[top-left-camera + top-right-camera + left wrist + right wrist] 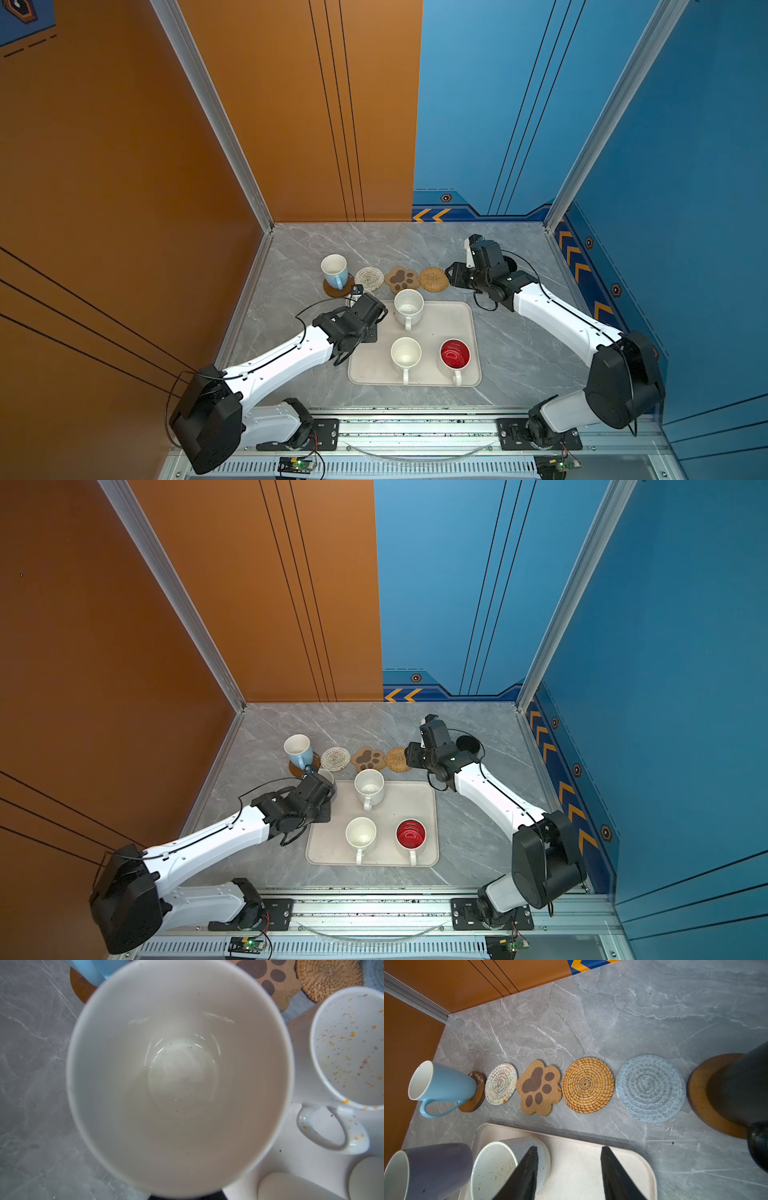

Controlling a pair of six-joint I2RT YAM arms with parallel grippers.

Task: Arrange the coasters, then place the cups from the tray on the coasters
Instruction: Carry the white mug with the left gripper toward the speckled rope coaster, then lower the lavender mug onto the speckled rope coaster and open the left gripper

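My left gripper [359, 293] is shut on the lilac cup [436, 1169], held beside the tray's [465, 374] far left corner; its white inside fills the left wrist view. On the tray stand a speckled white cup [408, 307], a plain white cup [406, 353] and a red-lined cup [455, 353]. Behind it the coasters lie in a row: brown disc [336, 290] under the light blue cup [334, 270], white woven [369, 278], paw [401, 279], rattan [433, 279], grey-blue [651, 1088], brown disc [699, 1093] under the black cup [741, 1088]. My right gripper [569, 1148] hangs open above the tray's far edge.
The orange wall [124, 208] closes the left side and the blue wall [665, 208] the right. The right arm [552, 311] covers the grey-blue coaster in both top views. Grey marble table [374, 245] lies bare behind the coaster row.
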